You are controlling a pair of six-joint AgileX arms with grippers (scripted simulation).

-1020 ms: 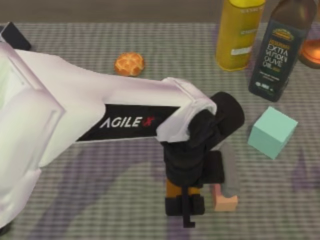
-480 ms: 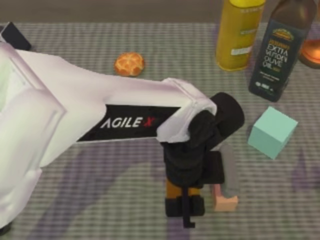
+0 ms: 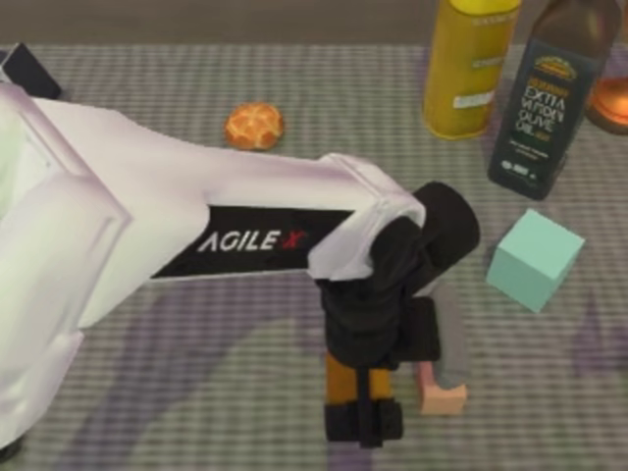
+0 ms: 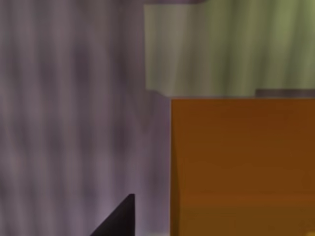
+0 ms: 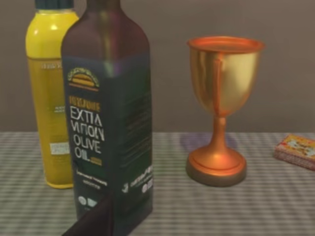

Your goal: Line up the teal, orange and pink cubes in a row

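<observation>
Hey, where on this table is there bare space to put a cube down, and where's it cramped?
Bare cloth lies between the teal cube and the pink cube, and along the front right corner. It is crowded at the back right around the yellow bottle, olive oil bottle and goblet, and at the front centre, where the left gripper stands over the orange cube.

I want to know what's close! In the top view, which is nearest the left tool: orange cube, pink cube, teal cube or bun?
1. Orange cube, right at the left tool.
2. Pink cube, just to its right.
3. Teal cube, farther right and back.
4. Bun, farthest, at the back left.
</observation>
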